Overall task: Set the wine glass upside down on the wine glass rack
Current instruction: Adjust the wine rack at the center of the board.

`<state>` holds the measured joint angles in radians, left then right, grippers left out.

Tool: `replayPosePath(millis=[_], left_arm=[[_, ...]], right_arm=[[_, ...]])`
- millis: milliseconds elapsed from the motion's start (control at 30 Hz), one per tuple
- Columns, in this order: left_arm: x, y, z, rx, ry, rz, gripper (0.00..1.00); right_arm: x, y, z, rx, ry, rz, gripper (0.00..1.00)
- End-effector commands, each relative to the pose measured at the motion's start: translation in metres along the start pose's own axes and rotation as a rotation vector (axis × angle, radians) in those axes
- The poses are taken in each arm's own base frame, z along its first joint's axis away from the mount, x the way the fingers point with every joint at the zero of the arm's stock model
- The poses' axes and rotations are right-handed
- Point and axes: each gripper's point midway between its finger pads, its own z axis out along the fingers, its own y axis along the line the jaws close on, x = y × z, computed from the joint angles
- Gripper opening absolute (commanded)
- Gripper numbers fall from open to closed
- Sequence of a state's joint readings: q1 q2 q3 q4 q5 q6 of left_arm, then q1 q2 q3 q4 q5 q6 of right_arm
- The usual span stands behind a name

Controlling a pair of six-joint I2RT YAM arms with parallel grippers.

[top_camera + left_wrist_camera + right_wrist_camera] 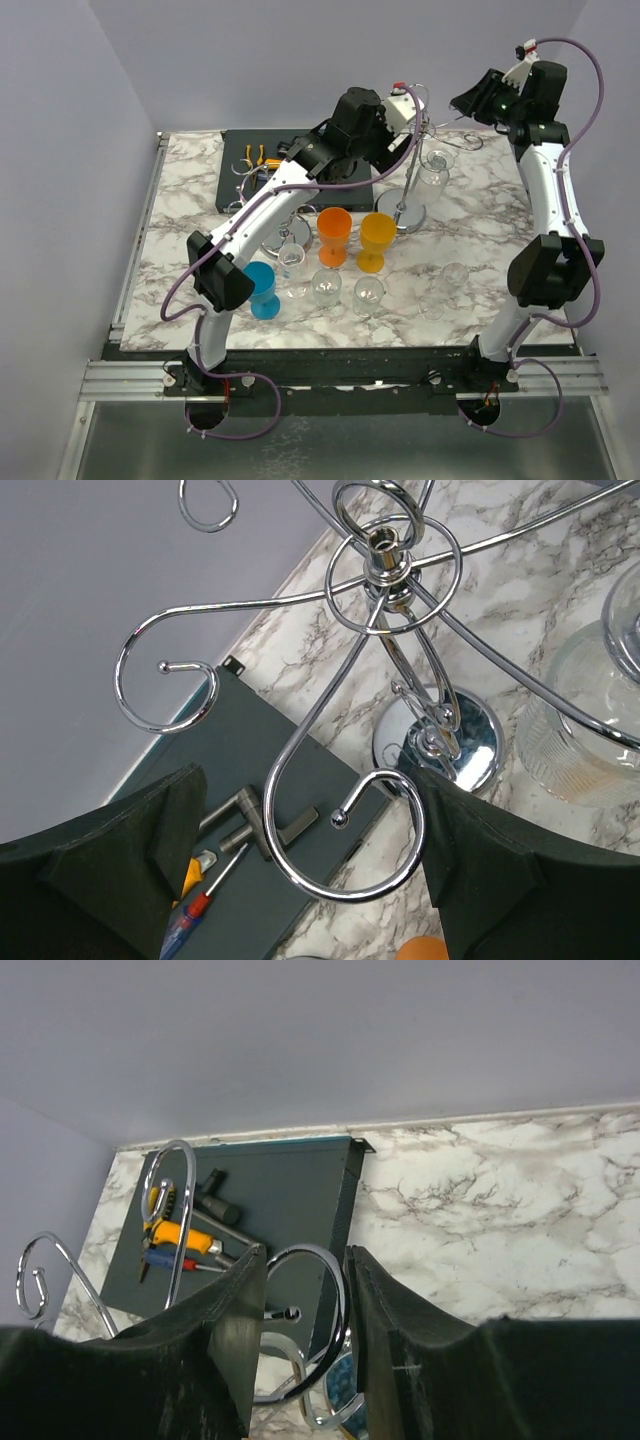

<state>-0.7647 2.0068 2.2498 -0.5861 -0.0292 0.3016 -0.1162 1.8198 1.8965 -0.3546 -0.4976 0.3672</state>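
The chrome wine glass rack (408,212) stands at the table's back middle, its curled arms spreading from a top hub (385,555). One clear wine glass (433,170) hangs upside down on a right arm; it also shows in the left wrist view (585,725). My left gripper (402,105) hovers over the hub, open and empty, with a hook loop (345,850) below between its fingers. My right gripper (470,102) is high at the back right. Its jaws stand a narrow gap apart, and another rack loop (335,1290) shows beyond that gap. It holds nothing.
Several clear glasses (327,287) stand upright near the front. With them are an orange cup, a yellow cup and a blue cup (262,290). A dark tray (235,150) with hand tools (180,1235) lies at the back left. Walls close in the back and sides.
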Motion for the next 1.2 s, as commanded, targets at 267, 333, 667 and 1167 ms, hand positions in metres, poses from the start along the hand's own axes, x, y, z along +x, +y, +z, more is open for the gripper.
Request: replayPosePath(millis=[267, 333, 667, 1167], left_arm=[[-0.001, 0.040, 0.020, -0.115, -0.007, 0.015, 0.89], [-0.002, 0.040, 0.019, -0.113, -0.010, 0.015, 0.89], [-0.002, 0.043, 0.019, -0.115, -0.015, 0.021, 0.89], [-0.014, 0.040, 0.031, -0.086, -0.063, 0.023, 0.89]], right_arm=[[0.001, 0.014, -0.038, 0.042, -0.066, -0.025, 0.26], [0.004, 0.013, -0.043, 0.052, -0.070, -0.025, 0.25], [0.015, 0.006, -0.072, 0.143, -0.108, -0.024, 0.10], [0.029, -0.011, -0.116, 0.316, -0.160, -0.037, 0.09]])
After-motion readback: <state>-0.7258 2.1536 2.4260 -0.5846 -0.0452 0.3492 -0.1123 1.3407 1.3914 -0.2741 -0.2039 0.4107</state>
